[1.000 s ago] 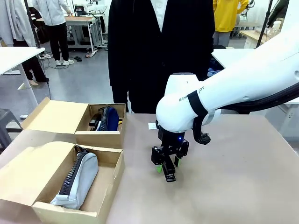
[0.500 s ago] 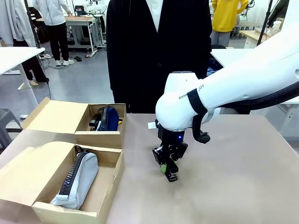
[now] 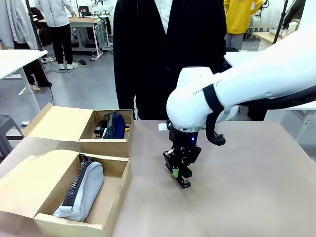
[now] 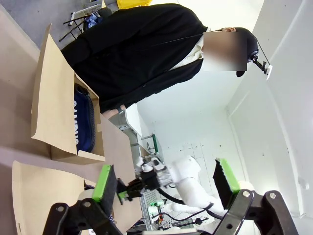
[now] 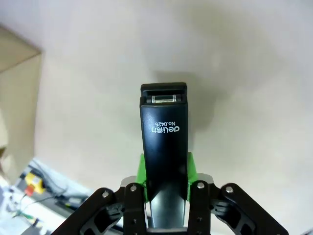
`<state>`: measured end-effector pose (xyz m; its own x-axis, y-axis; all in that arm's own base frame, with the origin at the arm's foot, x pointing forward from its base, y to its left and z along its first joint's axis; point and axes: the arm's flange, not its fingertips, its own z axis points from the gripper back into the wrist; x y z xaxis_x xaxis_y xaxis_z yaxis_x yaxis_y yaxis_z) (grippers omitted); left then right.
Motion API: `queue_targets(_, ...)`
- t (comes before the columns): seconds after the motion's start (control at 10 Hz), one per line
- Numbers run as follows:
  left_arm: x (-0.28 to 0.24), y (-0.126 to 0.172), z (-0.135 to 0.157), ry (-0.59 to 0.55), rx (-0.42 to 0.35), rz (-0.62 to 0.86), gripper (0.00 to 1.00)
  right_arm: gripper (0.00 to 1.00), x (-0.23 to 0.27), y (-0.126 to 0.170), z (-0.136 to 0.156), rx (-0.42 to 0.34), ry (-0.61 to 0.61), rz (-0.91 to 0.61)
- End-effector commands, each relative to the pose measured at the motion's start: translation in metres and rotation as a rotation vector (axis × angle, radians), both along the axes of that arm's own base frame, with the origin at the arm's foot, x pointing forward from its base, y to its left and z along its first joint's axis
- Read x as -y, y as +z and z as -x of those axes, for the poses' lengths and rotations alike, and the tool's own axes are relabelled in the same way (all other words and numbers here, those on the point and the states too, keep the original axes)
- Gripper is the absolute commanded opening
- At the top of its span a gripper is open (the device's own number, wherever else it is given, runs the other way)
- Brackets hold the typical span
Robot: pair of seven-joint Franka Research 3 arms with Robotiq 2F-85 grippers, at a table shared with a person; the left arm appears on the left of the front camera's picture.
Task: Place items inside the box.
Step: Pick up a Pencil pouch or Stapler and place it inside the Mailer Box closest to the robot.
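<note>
R gripper (image 3: pixel 177 171) clamped on black stapler (image 5: pixel 164 139) | L gripper (image 4: pixel 165 178) spread wide | grey case (image 3: pixel 81 190) in near box (image 3: pixel 121 192)

The right arm (image 3: pixel 256 74) enters from 3 o'clock, wrist bent downward; the right gripper (image 3: pixel 178 173) clamps a stapler (image 5: pixel 164 132). The left gripper (image 4: pixel 166 178) spreads its fingers wide.

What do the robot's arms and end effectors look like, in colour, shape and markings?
The right arm is white and rounded, with a black band, dark lettering and a black cable. The right end effector is black with green pads. The left end effector looks the same.
</note>
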<state>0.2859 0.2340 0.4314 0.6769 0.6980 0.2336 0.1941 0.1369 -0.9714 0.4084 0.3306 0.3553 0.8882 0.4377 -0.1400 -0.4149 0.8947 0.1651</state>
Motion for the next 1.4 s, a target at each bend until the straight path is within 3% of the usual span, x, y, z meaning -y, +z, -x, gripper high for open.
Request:
queue_targets(0.0,0.002,0.0,0.002,0.005,0.028,0.002,1.0,0.0,0.011,0.082,0.057,-0.018,-0.067,-0.031)
queue_targets(0.2,0.002,0.0,0.002,0.005,0.028,0.002,1.0,0.0,0.022,0.109,0.095,-0.039,-0.083,-0.087)
queue_targets(0.3,0.002,0.0,0.002,0.005,0.028,0.002,1.0,0.21,0.05,0.114,0.093,-0.107,0.0,-0.131)
queue_targets(0.4,0.002,0.0,0.002,0.005,0.028,0.002,1.0,0.21,0.009,0.112,0.078,-0.034,-0.039,-0.063)
queue_targets(0.5,0.002,0.0,0.002,0.005,0.028,0.002,1.0,0.21,0.009,0.112,0.078,-0.034,-0.039,-0.063)
queue_targets(0.6,0.002,0.0,0.002,0.005,0.028,0.002,1.0,0.32,0.026,0.13,0.1,-0.058,-0.031,-0.086)
queue_targets(0.7,0.002,0.0,0.002,0.005,0.028,0.002,1.0,0.32,-0.006,0.135,0.108,-0.081,-0.115,0.078)
queue_targets(0.8,0.002,0.0,0.002,0.005,0.028,0.002,1.0,0.32,-0.032,0.145,0.113,-0.016,-0.145,0.105)
queue_targets(1.1,0.002,0.0,0.002,0.005,0.028,0.002,1.0,0.32,-0.039,0.153,0.117,-0.044,-0.31,-0.032)
queue_targets(1.3,0.002,0.0,0.002,0.005,0.028,0.002,1.0,0.32,0.025,0.154,0.134,-0.034,-0.378,-0.124)
